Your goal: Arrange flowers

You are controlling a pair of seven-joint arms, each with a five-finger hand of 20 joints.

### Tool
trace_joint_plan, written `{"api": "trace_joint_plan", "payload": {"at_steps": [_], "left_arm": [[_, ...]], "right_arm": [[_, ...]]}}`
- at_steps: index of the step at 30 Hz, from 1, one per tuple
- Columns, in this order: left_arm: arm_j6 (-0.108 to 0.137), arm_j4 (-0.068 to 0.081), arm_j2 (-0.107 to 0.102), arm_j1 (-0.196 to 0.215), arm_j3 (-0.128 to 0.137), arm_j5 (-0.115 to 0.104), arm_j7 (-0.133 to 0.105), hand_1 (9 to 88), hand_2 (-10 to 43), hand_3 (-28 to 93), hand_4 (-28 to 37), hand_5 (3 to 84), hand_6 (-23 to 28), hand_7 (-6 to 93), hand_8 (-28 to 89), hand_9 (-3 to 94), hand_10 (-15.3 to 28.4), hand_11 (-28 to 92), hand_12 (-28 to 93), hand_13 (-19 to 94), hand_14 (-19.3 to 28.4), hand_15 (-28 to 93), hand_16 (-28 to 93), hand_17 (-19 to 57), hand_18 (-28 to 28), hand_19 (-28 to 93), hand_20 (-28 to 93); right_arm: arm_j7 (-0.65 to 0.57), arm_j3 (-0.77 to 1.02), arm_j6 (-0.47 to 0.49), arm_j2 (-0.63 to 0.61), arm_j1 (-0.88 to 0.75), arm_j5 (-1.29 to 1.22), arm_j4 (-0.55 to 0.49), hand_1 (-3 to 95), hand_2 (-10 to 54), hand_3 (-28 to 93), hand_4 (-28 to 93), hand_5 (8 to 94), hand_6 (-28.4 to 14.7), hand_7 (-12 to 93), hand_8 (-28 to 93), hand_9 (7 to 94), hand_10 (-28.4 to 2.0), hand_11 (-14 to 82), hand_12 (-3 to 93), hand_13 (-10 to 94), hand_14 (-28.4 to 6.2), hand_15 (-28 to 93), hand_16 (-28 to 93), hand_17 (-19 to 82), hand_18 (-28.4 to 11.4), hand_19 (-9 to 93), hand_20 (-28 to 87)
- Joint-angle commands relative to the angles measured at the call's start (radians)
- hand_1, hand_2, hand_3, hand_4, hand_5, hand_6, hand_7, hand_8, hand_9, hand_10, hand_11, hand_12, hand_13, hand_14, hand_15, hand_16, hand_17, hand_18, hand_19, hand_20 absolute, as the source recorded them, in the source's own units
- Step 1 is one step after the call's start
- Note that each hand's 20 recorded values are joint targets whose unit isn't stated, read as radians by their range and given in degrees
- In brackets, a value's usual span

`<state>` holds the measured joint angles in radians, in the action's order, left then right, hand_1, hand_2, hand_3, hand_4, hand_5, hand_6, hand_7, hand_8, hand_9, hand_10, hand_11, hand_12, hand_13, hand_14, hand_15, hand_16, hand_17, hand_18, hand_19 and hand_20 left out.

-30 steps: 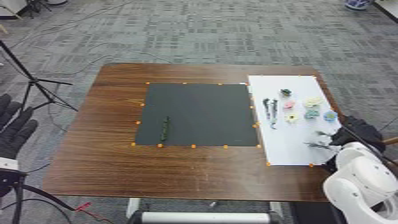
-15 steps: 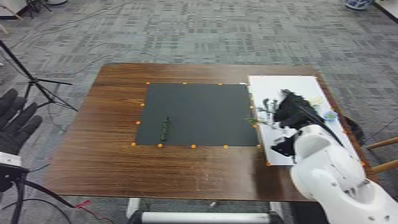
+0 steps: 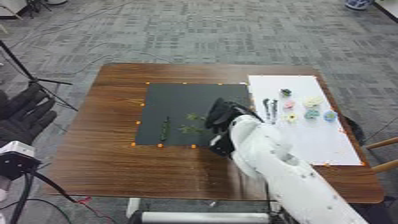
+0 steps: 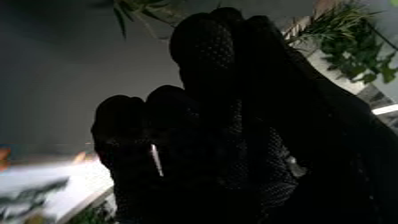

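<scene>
Robot lab in office-type room, by look of it. Grey carpet tiles (image 3: 195, 40) around brown table (image 3: 98, 160). Black tripod (image 3: 34, 80) left of table; loose cable (image 3: 55, 187) near table's near-left corner. White robot arms (image 3: 266, 155) at table's near side. Orange marks (image 3: 138, 122) edging dark sheet (image 3: 195, 97) on table, like test layout.

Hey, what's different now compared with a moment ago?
The right hand took hold of the leafy sprigs and carried them left from the white sheet to over the dark mat. The left hand shifted slightly forward. The green stem on the mat and the flowers on the sheet stayed put.
</scene>
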<state>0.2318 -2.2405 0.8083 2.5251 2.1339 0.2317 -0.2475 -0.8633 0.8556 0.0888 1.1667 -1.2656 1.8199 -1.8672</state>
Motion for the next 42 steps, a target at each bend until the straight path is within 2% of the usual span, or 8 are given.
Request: {"api": "trace_joint_plan", "payload": {"at_steps": [1, 5, 22, 24, 27, 33, 35, 42], "left_arm": [[0.003, 0.005, -0.018, -0.041, -0.025, 0.009, 0.011, 21.9, 16.7, 65, -28.3, 35.2, 6.9, 6.5, -5, 27.4, 11.1, 7, 15, 21, 11.8, 13, 0, -3.2, 10.1, 12, 11], [-0.001, 0.005, -0.011, -0.044, -0.030, 0.013, 0.009, 21.9, 16.3, 66, -28.3, 35.2, 6.9, 6.6, -5, 27.4, 11.1, 7, 15, 21, 11.8, 13, 0, -3.2, 10.1, 12, 11], [0.006, -0.013, 0.021, -0.003, -0.016, 0.009, -0.017, 23.7, 14.5, 67, -28.3, 35.2, 6.9, 7.0, -5, 27.3, 11.0, 7, 15, 21, 12.3, 14, 1, -3.3, 10.2, 12, 11], [0.005, -0.014, 0.023, 0.002, -0.015, 0.008, -0.020, 24.0, 14.4, 67, -28.3, 35.2, 6.9, 7.0, -5, 27.2, 11.0, 7, 15, 21, 12.2, 14, 0, -3.3, 10.2, 12, 11], [0.007, -0.016, 0.027, 0.005, -0.016, 0.006, -0.025, 24.1, 14.2, 67, -28.3, 35.2, 6.9, 7.0, -5, 27.2, 11.0, 7, 15, 21, 12.3, 14, 1, -3.2, 10.3, 13, 12], [0.012, -0.018, 0.033, 0.015, -0.013, -0.001, -0.037, 24.3, 14.1, 67, -28.3, 35.3, 7.0, 7.1, -5, 27.2, 11.2, 7, 15, 21, 12.4, 15, 1, -3.2, 10.4, 13, 12], [0.015, -0.022, 0.035, 0.023, -0.008, 0.001, -0.039, 24.3, 14.1, 67, -28.3, 35.3, 7.1, 7.1, -5, 27.2, 11.2, 7, 15, 21, 12.5, 15, 1, -3.2, 10.4, 13, 12], [0.017, -0.027, 0.042, 0.038, -0.002, -0.007, -0.043, 24.3, 14.2, 67, -28.3, 35.3, 7.1, 7.2, -5, 27.3, 11.3, 8, 15, 21, 12.4, 15, 0, -3.2, 10.4, 13, 12]], "right_arm": [[-0.046, -0.106, -0.047, 0.101, 0.039, 0.098, 0.075, 57.7, -9.5, 70, -18, 79.5, -2.0, 30, 21, 90.3, -9.6, 23.0, 50.7, 70, -15.8, 73, 46, 42, -28.4, 93, 46], [-0.043, -0.153, -0.104, 0.107, 0.033, 0.165, 0.094, 57.5, -9.5, 69, -18, 79.3, -2.2, 30, 21, 89.9, -9.7, 23.5, 50.6, 70, -15.9, 73, 46, 42, -28.4, 93, 46], [-0.018, -0.116, -0.109, 0.084, -0.003, 0.184, 0.050, 49.0, -9.5, 69, -24, 66.6, -5.3, 31, 14, 75.2, -14.6, 41.6, 48.8, 61, -19.8, 76, 47, 36, -28.4, 91, 49], [-0.006, -0.105, -0.112, 0.081, -0.012, 0.182, 0.034, 46.2, -9.5, 71, -25, 66.1, -5.4, 31, 10, 74.3, -15.4, 45.1, 44.8, 61, -20.0, 76, 47, 36, -28.4, 91, 49], [0.014, -0.097, -0.110, 0.059, -0.030, 0.207, 0.000, 40.1, -9.5, 72, -26, 63.4, -6.3, 33, -9, 72.4, -16.6, 51.6, 40.6, 61, -20.2, 76, 49, 36, -28.4, 91, 50], [0.113, -0.038, -0.046, -0.007, -0.086, 0.207, -0.069, 36.5, -9.5, 71, -24, 57.5, -8.7, 29, -10, 66.2, -19.1, 56.5, 43.5, 57, -22.6, 79, 51, 33, -28.4, 90, 52], [0.158, -0.006, -0.005, -0.035, -0.118, 0.192, -0.103, 34.3, -9.5, 71, -22, 54.8, -9.3, 28, -9, 61.7, -20.8, 55.1, 41.0, 53, -24.0, 79, 49, 30, -28.4, 87, 52], [0.231, 0.084, 0.234, -0.051, -0.171, 0.149, -0.151, 27.9, -0.6, 72, -19, 56.2, -7.1, 31, -11, 46.2, -27.5, 20.0, 20.5, 35, -28.1, 75, 38, 22, -28.4, 81, 49]]}}
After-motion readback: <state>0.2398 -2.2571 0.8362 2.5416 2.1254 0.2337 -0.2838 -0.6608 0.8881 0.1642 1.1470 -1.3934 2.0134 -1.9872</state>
